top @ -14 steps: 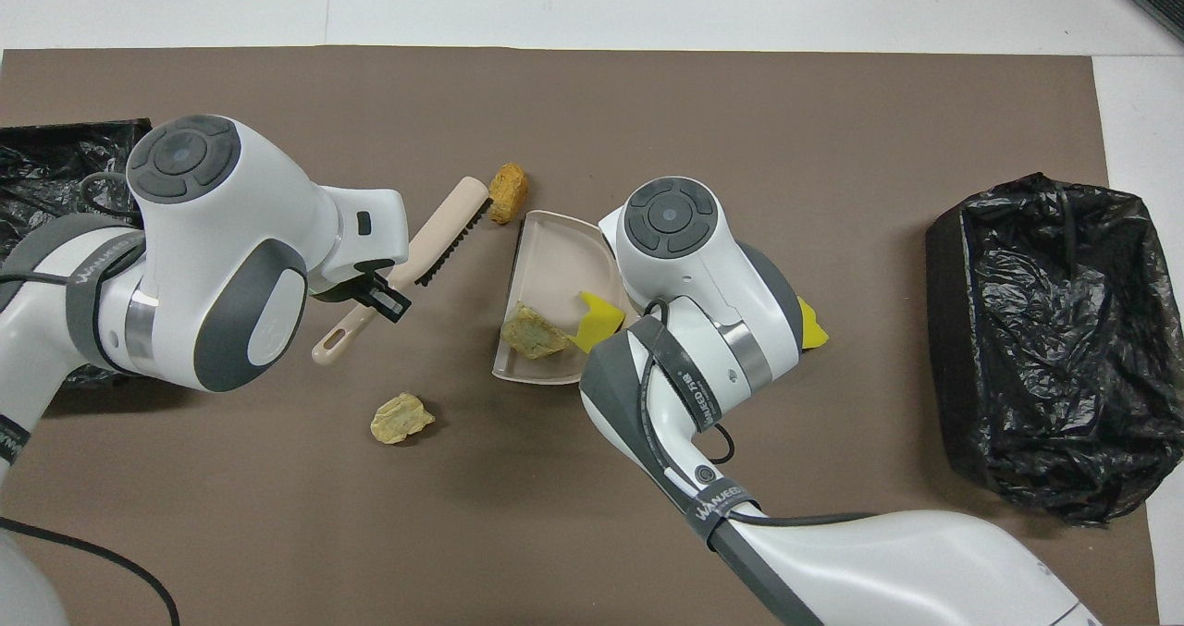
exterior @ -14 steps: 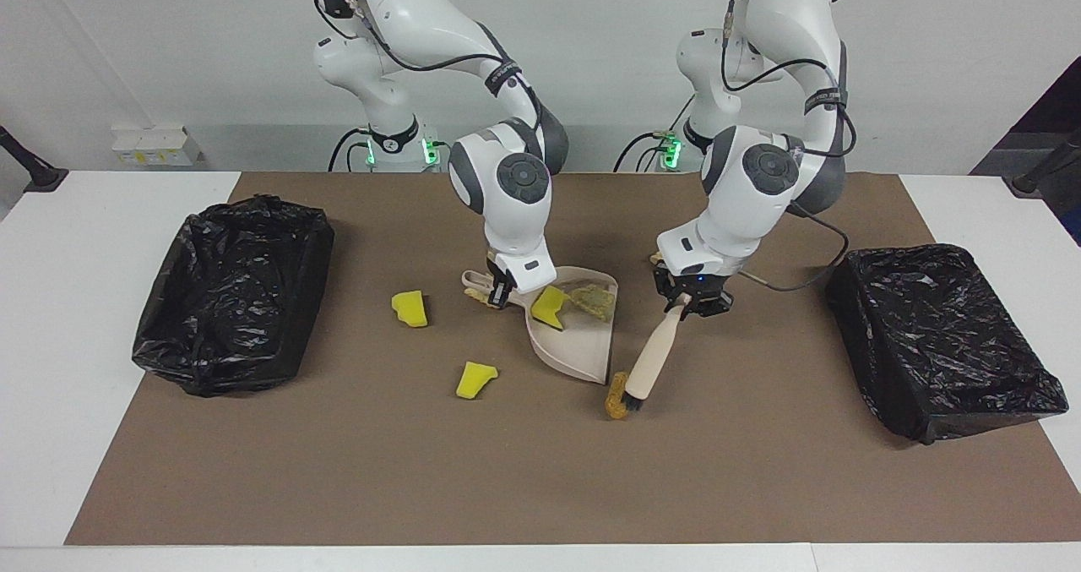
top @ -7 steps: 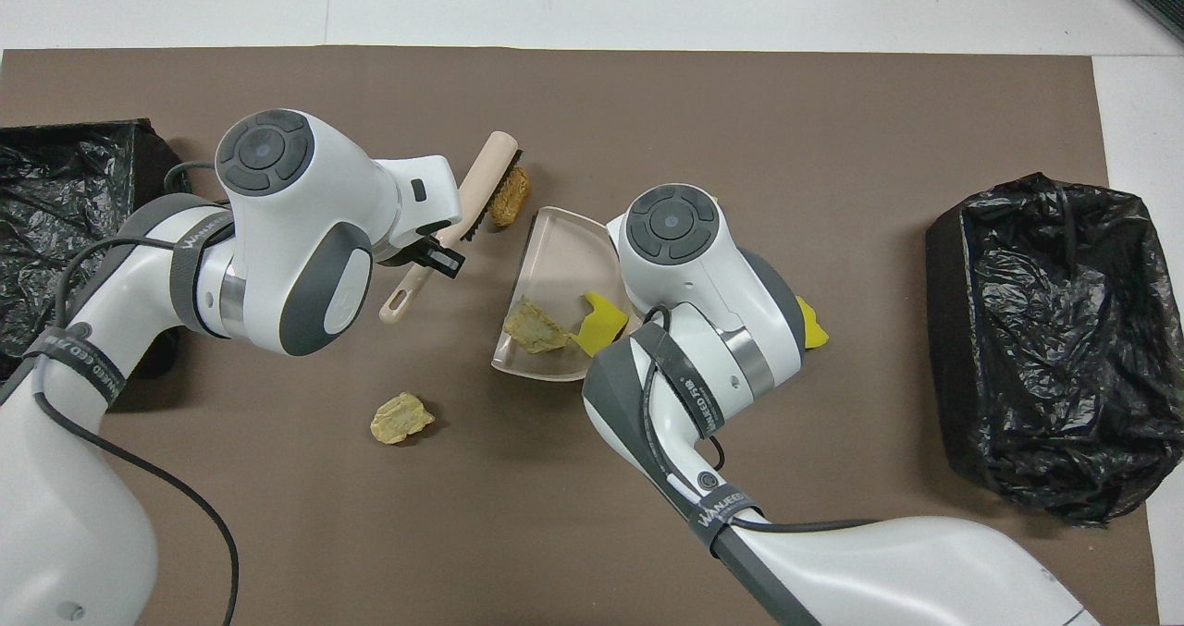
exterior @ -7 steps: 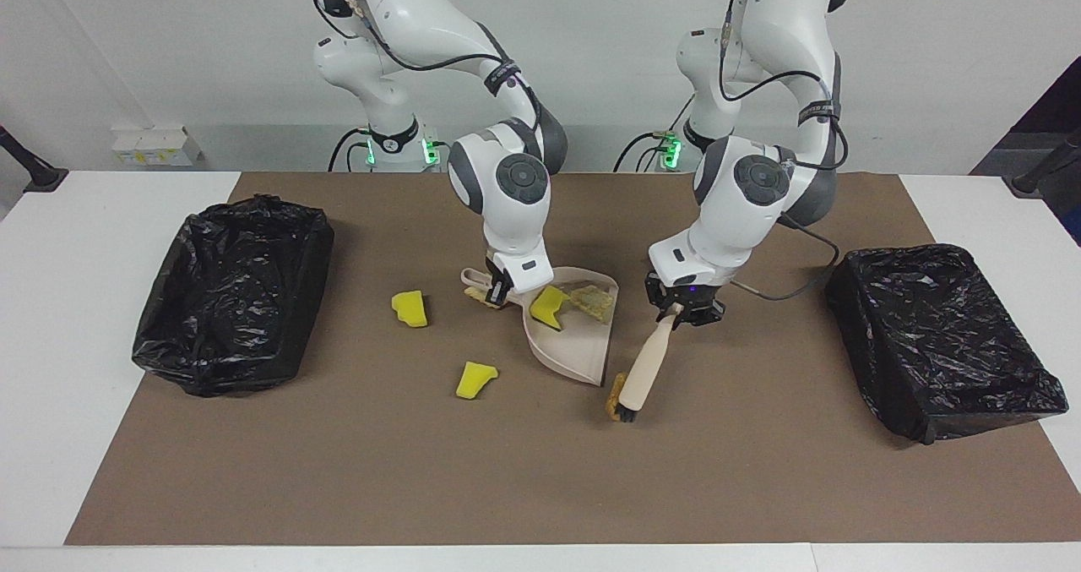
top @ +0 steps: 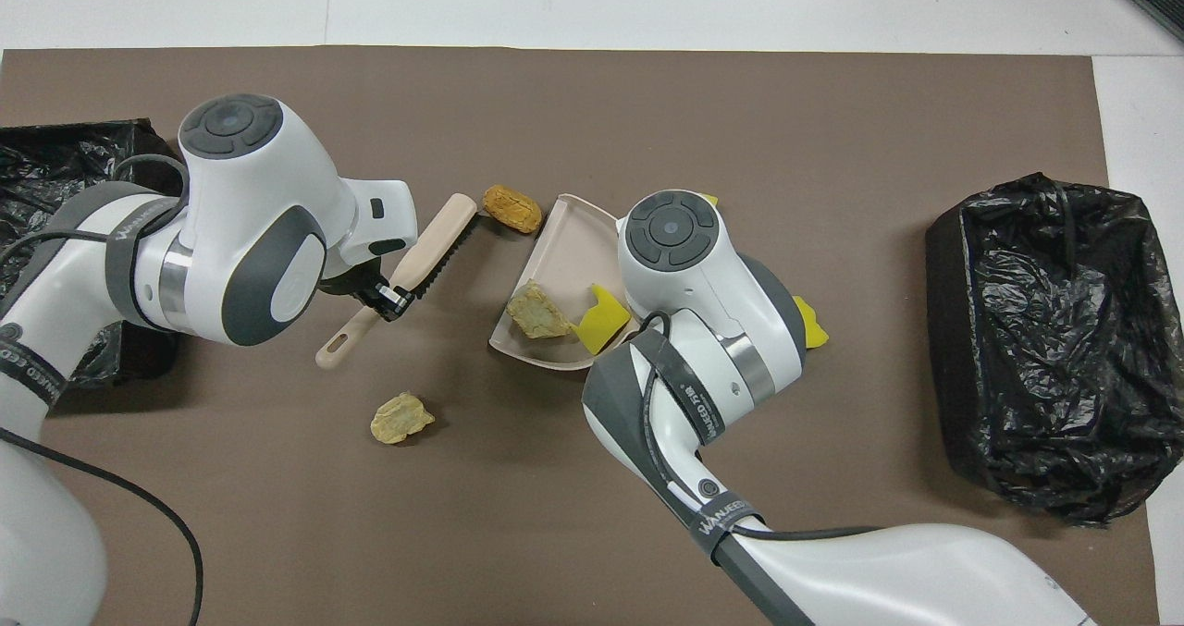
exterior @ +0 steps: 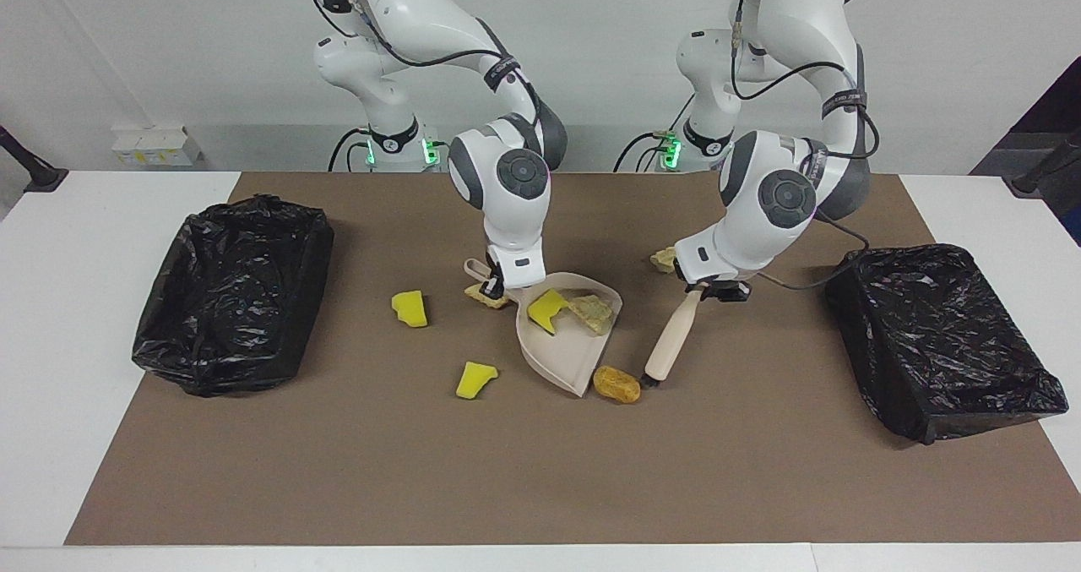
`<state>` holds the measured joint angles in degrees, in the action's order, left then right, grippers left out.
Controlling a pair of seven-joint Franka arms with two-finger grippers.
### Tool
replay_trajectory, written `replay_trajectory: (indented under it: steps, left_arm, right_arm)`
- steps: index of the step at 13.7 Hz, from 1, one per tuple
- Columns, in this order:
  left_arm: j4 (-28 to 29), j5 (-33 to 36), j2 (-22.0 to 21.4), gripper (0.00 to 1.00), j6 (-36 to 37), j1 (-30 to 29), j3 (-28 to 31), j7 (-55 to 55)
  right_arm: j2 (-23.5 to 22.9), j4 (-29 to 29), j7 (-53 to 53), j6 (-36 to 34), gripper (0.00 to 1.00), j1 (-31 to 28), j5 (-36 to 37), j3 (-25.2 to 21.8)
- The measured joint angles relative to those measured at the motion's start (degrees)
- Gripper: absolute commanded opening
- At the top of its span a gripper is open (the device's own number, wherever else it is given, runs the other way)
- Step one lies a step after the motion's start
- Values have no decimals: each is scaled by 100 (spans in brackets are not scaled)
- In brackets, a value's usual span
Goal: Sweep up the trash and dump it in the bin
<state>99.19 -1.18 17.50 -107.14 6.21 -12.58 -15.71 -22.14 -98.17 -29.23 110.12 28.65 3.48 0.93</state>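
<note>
My right gripper (exterior: 494, 285) is shut on the handle of the beige dustpan (exterior: 564, 354), which rests on the brown mat. A yellow wedge (exterior: 547, 310) and a beige crumbly piece (exterior: 591, 312) of trash lie in the pan (top: 564, 247). My left gripper (exterior: 709, 291) is shut on the handle of the beige brush (exterior: 669, 344), whose bristle end is down on the mat. The orange-brown nugget (exterior: 616, 384) lies at the pan's open lip, right beside the bristles (top: 462, 228). In the overhead view the right gripper is hidden under its own wrist.
Loose trash on the mat: two yellow wedges (exterior: 410, 308) (exterior: 475, 379) toward the right arm's end, a beige piece (exterior: 486, 296) by the pan's handle, and another beige piece (exterior: 665, 258) near the left arm. Black-lined bins (exterior: 232, 293) (exterior: 942, 335) stand at the two ends.
The left gripper swung the brush and turned the orange-brown nugget beside the dustpan's lip. The dustpan turned slightly toward it.
</note>
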Motion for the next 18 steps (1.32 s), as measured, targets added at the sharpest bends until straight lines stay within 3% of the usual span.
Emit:
replay_trajectory:
  steps: [4,10,18]
  left_arm:
    - [12,0,267,0,-953,-194,12,-12]
    - [9,-3,397,0,-1120,201,-90,-12]
    - [-2,-10,-86,0,783,686,-227,-312]
  right_arm:
    - [1,-2,0,9,0,1,0,2]
    - [1,-31,30,56,0,163,0,12]
    - [1,-49,71,67,0,173,1,11]
